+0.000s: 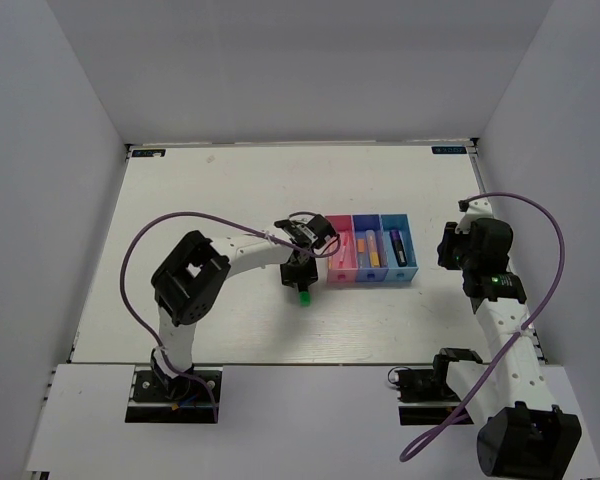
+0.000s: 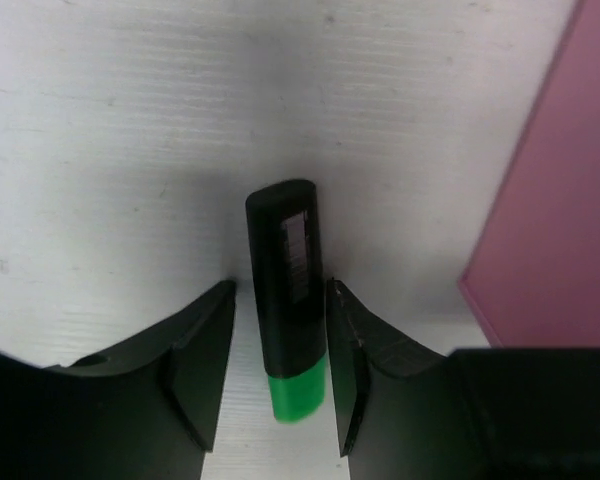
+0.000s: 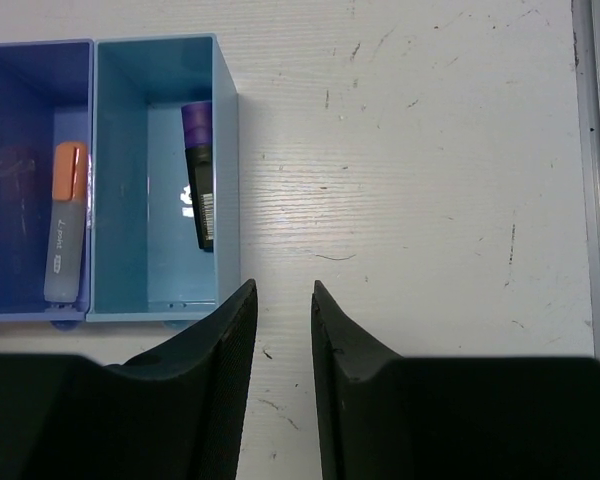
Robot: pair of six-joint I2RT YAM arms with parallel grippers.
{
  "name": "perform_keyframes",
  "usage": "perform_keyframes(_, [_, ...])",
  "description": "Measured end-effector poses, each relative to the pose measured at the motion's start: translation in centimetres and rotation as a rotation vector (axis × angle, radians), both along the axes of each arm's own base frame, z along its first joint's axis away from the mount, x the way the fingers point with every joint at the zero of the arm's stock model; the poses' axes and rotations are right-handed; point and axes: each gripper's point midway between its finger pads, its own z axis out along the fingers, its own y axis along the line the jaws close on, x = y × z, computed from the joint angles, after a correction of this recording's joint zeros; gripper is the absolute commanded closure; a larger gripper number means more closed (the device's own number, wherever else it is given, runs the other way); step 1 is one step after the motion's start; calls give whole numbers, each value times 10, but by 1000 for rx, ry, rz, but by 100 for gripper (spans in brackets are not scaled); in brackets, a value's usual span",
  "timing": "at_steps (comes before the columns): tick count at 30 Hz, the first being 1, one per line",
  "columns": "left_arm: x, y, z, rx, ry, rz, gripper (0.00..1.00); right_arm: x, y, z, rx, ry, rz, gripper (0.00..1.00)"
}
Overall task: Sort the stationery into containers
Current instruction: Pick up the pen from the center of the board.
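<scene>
A black marker with a green cap (image 2: 288, 290) lies flat on the table just left of the pink container (image 2: 550, 200). My left gripper (image 2: 281, 285) is open and straddles it: there is a gap on the left side and the right finger is close against it. In the top view the green cap (image 1: 305, 297) sticks out below the left gripper (image 1: 301, 280). The dark blue container (image 3: 20, 180) holds a grey-orange marker (image 3: 67, 220). A black marker with a purple cap (image 3: 200, 175) lies in the light blue container (image 3: 140, 200). My right gripper (image 3: 283, 286) is open and empty, over bare table right of the containers.
The three joined bins (image 1: 372, 277) sit in a row at the table's middle right. The right arm (image 1: 485, 265) hangs to their right, near the table's right edge (image 3: 590, 200). The left arm's purple cable (image 1: 180, 218) loops over the left half.
</scene>
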Motion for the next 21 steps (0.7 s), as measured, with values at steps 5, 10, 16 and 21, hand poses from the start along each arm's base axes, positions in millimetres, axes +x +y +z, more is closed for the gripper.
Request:
perform_keyframes(5, [0,-2,-6,3,10,6,45,0,0,0,7,-1,2,68])
perform_keyframes(10, [0,-3,-7,15,14,7,50,0,-1,0,13,-1,-2,68])
perform_keyframes(16, [-1,1,-8,41,6,-2,70,0,-1,1,17,-2,-6,68])
perform_keyframes(21, [-3,3,-8,49,-1,-24,96,-1,-1,2,22,-7,-7,68])
